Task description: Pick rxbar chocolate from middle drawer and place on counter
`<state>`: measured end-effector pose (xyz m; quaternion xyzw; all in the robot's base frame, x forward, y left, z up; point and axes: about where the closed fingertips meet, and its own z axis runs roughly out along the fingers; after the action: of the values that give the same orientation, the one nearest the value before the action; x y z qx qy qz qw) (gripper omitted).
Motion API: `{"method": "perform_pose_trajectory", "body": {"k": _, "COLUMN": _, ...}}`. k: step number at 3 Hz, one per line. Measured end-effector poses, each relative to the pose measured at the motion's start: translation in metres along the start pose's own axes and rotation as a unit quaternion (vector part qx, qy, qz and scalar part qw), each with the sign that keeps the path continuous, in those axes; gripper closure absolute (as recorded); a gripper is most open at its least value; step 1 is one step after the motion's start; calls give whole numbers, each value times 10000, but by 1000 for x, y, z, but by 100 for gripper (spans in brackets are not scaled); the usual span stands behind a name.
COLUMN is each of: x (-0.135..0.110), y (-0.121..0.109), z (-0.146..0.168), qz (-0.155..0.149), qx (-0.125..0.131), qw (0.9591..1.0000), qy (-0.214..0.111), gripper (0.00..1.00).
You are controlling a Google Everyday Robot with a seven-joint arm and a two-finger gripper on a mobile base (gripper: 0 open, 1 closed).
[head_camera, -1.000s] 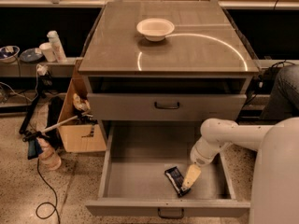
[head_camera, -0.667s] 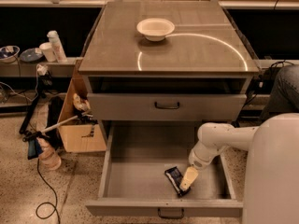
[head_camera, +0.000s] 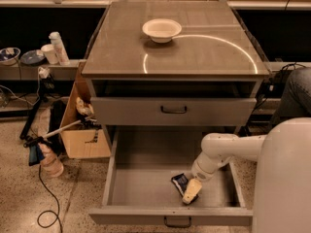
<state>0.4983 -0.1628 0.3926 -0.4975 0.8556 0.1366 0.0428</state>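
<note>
The rxbar chocolate is a small dark bar with a pale patch. It lies on the floor of the open middle drawer, towards the front right. My gripper reaches down into the drawer from the right on a white arm. It sits right at the bar's right end and overlaps it. The counter with its white arc line is above, on top of the cabinet.
A white bowl stands on the counter at the back. The shallower drawer front above is closed. A cardboard box, a cable and a bottle are on the floor to the left. My white body fills the lower right.
The arm and gripper have shifted slightly left over the bar. The bar lies where it was.
</note>
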Motion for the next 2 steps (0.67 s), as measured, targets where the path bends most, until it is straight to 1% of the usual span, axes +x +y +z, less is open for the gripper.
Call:
{"method": "perform_pose_trajectory", "body": {"k": 1, "x": 1, "y": 1, "z": 5, "qz": 32, "qx": 40, "qw": 10000, "qy": 32, "gripper": 0}}
{"method": "perform_pose_trajectory", "body": {"k": 2, "x": -4, "y": 4, "z": 16, "qz": 47, "qx": 131, "qw": 9999, "qy": 17, "gripper": 0}}
